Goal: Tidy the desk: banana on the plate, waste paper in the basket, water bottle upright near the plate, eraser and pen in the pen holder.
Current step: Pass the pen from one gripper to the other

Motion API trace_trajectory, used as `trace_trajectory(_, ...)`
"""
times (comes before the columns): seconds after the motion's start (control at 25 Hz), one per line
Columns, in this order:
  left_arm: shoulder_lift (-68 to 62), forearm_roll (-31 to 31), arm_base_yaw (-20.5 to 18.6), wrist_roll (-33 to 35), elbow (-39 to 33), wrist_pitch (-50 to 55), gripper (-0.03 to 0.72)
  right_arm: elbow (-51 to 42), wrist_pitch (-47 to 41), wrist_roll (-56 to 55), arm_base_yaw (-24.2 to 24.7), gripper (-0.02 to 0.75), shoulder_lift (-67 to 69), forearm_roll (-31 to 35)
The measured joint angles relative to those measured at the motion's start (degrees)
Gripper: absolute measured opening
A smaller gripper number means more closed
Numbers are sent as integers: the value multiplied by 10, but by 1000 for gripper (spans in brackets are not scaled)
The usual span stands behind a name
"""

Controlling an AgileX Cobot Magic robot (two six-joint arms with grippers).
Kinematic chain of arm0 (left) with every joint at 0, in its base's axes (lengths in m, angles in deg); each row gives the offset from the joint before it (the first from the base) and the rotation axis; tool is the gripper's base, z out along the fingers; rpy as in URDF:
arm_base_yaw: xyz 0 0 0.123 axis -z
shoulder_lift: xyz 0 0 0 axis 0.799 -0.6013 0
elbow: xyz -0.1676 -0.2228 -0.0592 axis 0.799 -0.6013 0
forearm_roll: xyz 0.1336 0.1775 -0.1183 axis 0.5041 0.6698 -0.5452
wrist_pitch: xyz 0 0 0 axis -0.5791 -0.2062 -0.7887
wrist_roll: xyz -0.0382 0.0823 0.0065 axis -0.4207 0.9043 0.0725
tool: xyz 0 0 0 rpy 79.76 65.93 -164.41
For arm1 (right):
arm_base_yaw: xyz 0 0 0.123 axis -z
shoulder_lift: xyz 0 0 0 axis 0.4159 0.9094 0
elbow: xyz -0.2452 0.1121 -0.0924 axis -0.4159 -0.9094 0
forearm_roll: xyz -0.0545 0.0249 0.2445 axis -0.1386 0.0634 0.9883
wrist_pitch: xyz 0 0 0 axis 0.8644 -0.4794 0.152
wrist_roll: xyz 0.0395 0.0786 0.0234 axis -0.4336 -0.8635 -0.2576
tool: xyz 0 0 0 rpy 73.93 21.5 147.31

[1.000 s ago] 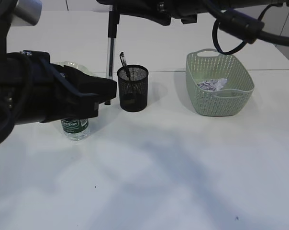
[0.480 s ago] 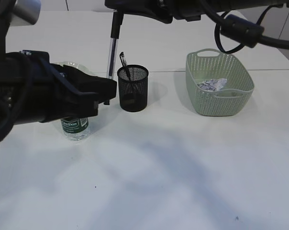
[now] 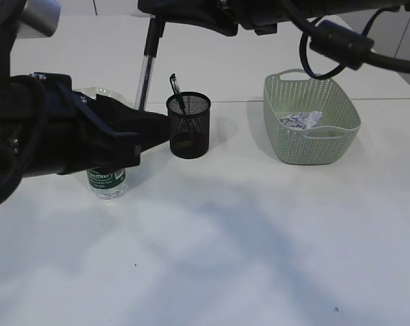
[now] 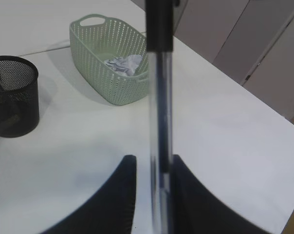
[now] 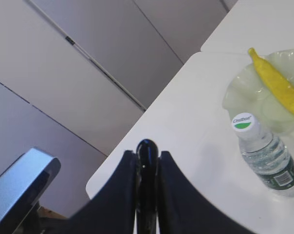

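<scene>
Pen [image 3: 144,80]: clamped at its black end only, tilted, above table just left of holder; seen in left wrist view too [image 4: 159,126].
Left gripper [image 4: 152,187]: opening around pen's clear barrel.
Right gripper [image 5: 147,165]: closed on pen's black end.
Pen holder [image 3: 189,125]: black mesh, centre, another pen inside.
Basket [image 3: 312,119]: right, waste paper [image 3: 301,119] inside.
Bottle [image 5: 264,153]: upright, near plate [image 5: 244,92].
Banana [image 5: 276,87]: on plate.
Eraser: can't be told.
</scene>
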Motion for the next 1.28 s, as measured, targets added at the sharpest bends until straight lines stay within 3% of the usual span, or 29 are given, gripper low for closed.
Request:
trace_trajectory(0.24, 0, 0, 0, 0, 0, 0, 503, 0, -9, -3, -1, 63, 0, 2)
trace_trajectory(0.36, 0, 0, 0, 0, 0, 0, 584, 0, -9, -3, -1, 63, 0, 2)
trace_trajectory(0.8, 5, 27, -6, 0, 0, 9, 587, 0, -13, -3, -1, 62, 0, 2)
trace_trajectory(1.04, 41, 37, -60, 0, 0, 54, 574, 0, -2, -1, -1, 62, 0, 10)
trace_trajectory(1.28, 84, 53, -142, 1, 0, 126, 573, 0, 32, -1, -3, 62, 0, 13)
